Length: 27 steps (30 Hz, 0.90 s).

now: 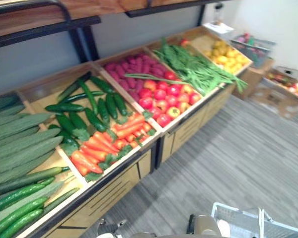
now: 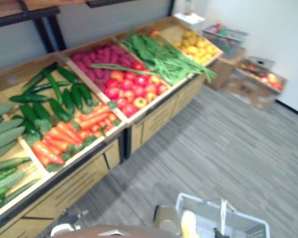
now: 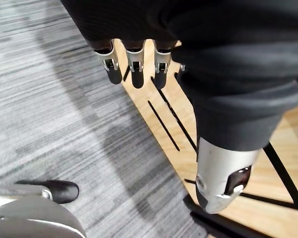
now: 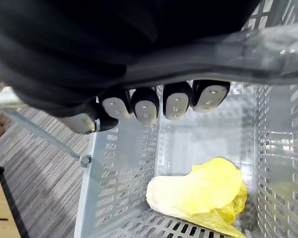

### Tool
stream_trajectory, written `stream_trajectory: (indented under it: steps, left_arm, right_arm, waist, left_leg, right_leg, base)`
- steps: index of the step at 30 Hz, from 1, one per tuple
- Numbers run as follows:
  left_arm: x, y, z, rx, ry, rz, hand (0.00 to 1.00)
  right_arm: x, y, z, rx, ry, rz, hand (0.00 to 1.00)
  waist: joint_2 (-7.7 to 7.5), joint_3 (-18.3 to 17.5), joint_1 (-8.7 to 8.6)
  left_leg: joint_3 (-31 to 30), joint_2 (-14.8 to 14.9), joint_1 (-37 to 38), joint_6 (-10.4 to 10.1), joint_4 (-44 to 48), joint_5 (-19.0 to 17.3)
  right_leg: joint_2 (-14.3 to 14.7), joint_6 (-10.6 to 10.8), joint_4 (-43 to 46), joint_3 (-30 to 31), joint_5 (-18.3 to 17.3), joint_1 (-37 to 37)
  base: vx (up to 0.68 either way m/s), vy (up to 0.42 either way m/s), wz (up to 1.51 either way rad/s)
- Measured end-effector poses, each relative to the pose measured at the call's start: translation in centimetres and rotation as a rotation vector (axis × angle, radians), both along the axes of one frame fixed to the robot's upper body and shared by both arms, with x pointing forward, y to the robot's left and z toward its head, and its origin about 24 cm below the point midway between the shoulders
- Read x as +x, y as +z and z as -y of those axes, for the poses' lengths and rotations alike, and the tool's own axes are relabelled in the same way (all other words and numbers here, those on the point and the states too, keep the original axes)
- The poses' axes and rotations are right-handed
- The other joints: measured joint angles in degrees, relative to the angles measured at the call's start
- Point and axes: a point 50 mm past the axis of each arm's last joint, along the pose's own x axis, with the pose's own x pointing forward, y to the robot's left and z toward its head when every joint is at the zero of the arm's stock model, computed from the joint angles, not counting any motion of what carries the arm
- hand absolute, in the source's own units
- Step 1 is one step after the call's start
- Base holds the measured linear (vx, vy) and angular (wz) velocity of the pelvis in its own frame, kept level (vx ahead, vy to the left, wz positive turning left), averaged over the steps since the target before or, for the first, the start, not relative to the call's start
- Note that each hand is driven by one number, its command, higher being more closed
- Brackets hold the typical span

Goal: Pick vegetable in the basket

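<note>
- the right hand (image 4: 164, 106) has its fingers curled round the translucent grey bar handle (image 4: 268, 44) of a pale grey slotted plastic basket (image 4: 124, 173) and grips it from above.
- a pale yellow leafy vegetable (image 4: 198, 193) lies on the basket's floor, against one slotted wall, straight below the hand.
- from the head views, the basket hangs low at the robot's right side, above the grey striped carpet floor (image 1: 248, 163) and apart from the stand.
- the left hand (image 3: 137, 69) hangs with its fingers straight and loose and its thumb apart from them, holding nothing. past its fingertips show the carpet and the light wooden front panel (image 3: 293, 144) of the stand.
- a long slanted wooden produce stand (image 1: 188, 131) runs from the robot's left into the far right, split into compartments.
- nearest on the left lie long pale green ridged gourds (image 1: 15, 144).
- the next compartment holds dark green cucumbers (image 1: 89, 106) at the back and orange carrots (image 1: 102, 146) at the front.
- beyond it are purple-red roots (image 1: 131, 69) at the back and round red fruits (image 1: 166, 99) at the front.
- further on lie long green beans with leafy greens (image 1: 193, 69), then small yellow fruits (image 1: 228, 57) at the far end.
</note>
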Motion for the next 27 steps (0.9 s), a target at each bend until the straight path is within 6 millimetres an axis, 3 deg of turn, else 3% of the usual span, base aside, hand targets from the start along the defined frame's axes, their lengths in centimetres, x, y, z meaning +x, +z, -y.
stream_trajectory:
  steps: [1,3,5,6,7,8,9,12,13,15,17,19,22,23,27]
  left_arm:
    - [0.0,0.0,0.1,-0.003,0.009,0.002,0.0]
    - [0.1,0.2,-0.2,0.0,0.056,0.025,0.0]
    - [-0.6,0.3,-1.1,0.015,0.105,0.022,0.0]
    - [-0.6,0.0,-0.5,-0.013,0.145,0.021,0.0]
    - [-0.9,-0.2,0.4,-0.045,0.185,0.022,0.0]
    - [-1.0,-0.3,0.6,-0.053,0.201,0.021,0.0]
    - [-1.6,-0.5,1.0,-0.067,0.236,0.011,0.0]
    - [-2.4,-0.5,0.6,-0.076,0.317,0.014,0.0]
    - [-2.4,-0.5,0.6,-0.081,0.328,0.017,0.0]
    - [-2.2,-0.5,0.7,-0.088,0.338,0.026,0.0]
    - [-1.8,-0.4,0.7,-0.09,0.32,0.035,0.0]
    - [-1.7,-0.4,0.8,-0.087,0.314,0.032,0.0]
    - [-2.2,-0.6,1.0,-0.092,0.32,0.01,0.0]
    - [-2.5,-0.8,1.2,-0.104,0.368,0.004,0.0]
    - [-3.6,-0.7,0.3,-0.117,0.636,0.038,0.0]
  right_arm:
    - [-0.1,-0.1,-0.2,0.006,-0.003,-0.002,1.0]
    - [-0.7,-0.3,-1.1,0.032,-0.012,-0.018,1.0]
    - [-1.8,-0.6,-1.8,0.057,-0.028,-0.045,1.0]
    - [-1.9,-0.5,-1.7,0.061,-0.051,-0.048,1.0]
    - [-2.1,-0.3,-0.8,0.04,-0.073,-0.042,1.0]
    - [-2.0,-0.2,-0.6,0.036,-0.079,-0.037,1.0]
    - [-1.4,-0.1,0.0,0.024,-0.084,-0.021,1.0]
    - [-0.2,0.0,0.4,0.016,-0.073,0.0,1.0]
    - [0.0,0.0,0.4,0.017,-0.071,0.005,1.0]
    - [0.1,0.1,0.5,0.015,-0.071,0.008,1.0]
    - [0.3,0.3,1.1,-0.007,-0.064,0.024,1.0]
    - [0.5,0.5,1.5,-0.018,-0.059,0.032,1.0]
    - [0.4,0.7,2.0,-0.032,-0.073,0.043,1.0]
    - [0.4,0.8,2.4,-0.038,-0.093,0.048,1.0]
    - [-0.7,0.7,2.5,-0.017,-0.163,0.038,1.0]
  waist:
    - [0.15,0.03,0.31]
    - [-0.44,-0.05,1.4]
    - [-2.7,-1.18,1.44]
    - [-0.77,-1.19,1.95]
    - [0.86,-1.8,1.82]
    - [1.39,-2.11,1.92]
    - [2.68,-2.13,1.94]
    - [3.26,-2.0,1.58]
    - [2.65,-1.5,0.92]
    - [2.12,-1.32,0.47]
    - [2.14,-1.28,-0.45]
    - [2.21,-1.31,-0.5]
    - [3.3,-1.38,-0.63]
    - [3.69,-1.47,-0.57]
    - [3.77,-1.86,-0.69]
  left_leg:
    - [-1.46,0.76,-0.06,-0.7,0.8,-0.76]
    - [-6.36,3.35,-0.5,-4.03,3.92,-4.52]
    - [-8.99,3.97,-1.17,-6.37,5.19,-6.94]
    - [-9.59,7.55,-1.39,-7.7,5.91,-8.0]
    - [-6.55,10.45,-2.13,-8.45,5.13,-5.59]
    - [-5.49,11.43,-1.94,-9.04,3.97,-3.59]
    - [-4.55,13.4,-1.75,-10.12,0.38,1.1]
    - [-4.05,16.21,-2.36,-10.34,-1.84,8.24]
    - [-1.76,16.53,-2.72,-9.47,-1.67,10.95]
    - [2.27,16.61,-3.35,-8.3,-0.94,12.71]
    - [12.29,16.74,-5.14,-8.04,1.34,12.87]
    - [16.69,15.66,-5.25,-8.07,-0.54,12.84]
    - [16.98,15.0,-5.23,-8.55,-4.67,11.86]
    - [17.07,14.77,-5.21,-9.51,-6.14,10.71]
    - [17.92,12.39,-4.83,-9.73,-6.75,9.89]
  right_leg:
    - [0.4,-0.15,-2.33,1.61,0.31,-0.04]
    - [0.25,-0.7,-7.95,5.91,3.32,0.86]
    - [-1.32,0.47,-8.13,6.55,4.03,1.75]
    - [0.7,1.07,-4.94,2.27,4.67,1.4]
    - [2.01,-0.42,-3.32,-1.02,2.29,0.94]
    - [2.42,-1.04,-2.44,-1.93,1.79,0.62]
    - [3.19,-2.88,-1.2,-4.56,0.49,0.71]
    - [4.11,-5.99,-0.56,-10.29,-1.4,2.54]
    - [3.45,-6.87,-0.81,-12.94,-2.08,4.76]
    - [2.5,-7.31,-1.59,-15.71,-2.81,6.54]
    - [1.2,-7.32,-1.93,-19.71,-4.08,8.09]
    - [0.54,-6.78,-2.49,-21.58,-4.73,8.65]
    - [1.63,-5.87,-3.37,-21.18,-4.17,8.01]
    - [2.07,-5.44,-3.24,-19.84,-3.86,7.22]
    - [2.43,-4.11,-4.53,-13.67,-2.68,6.69]
  base:
    - [0.55,-0.556,1.22]
    - [0.38,-0.494,1.1]
    - [0.3,-0.556,1.01]
    - [0.37,-0.679,1.17]
    - [0.3,-0.511,0.92]
    - [0.27,-0.455,0.95]
    - [0.2,-0.369,0.67]
    - [0.24,-0.497,0.86]
    - [0.13,-0.333,1.06]
    - [0.04,-0.206,0.95]
    - [-0.04,-0.141,1.06]
    - [-0.09,-0.033,0.74]
    - [-0.07,0.044,0.31]
    - [-0.04,0.121,0.13]
    - [0.0,0.106,-0.1]
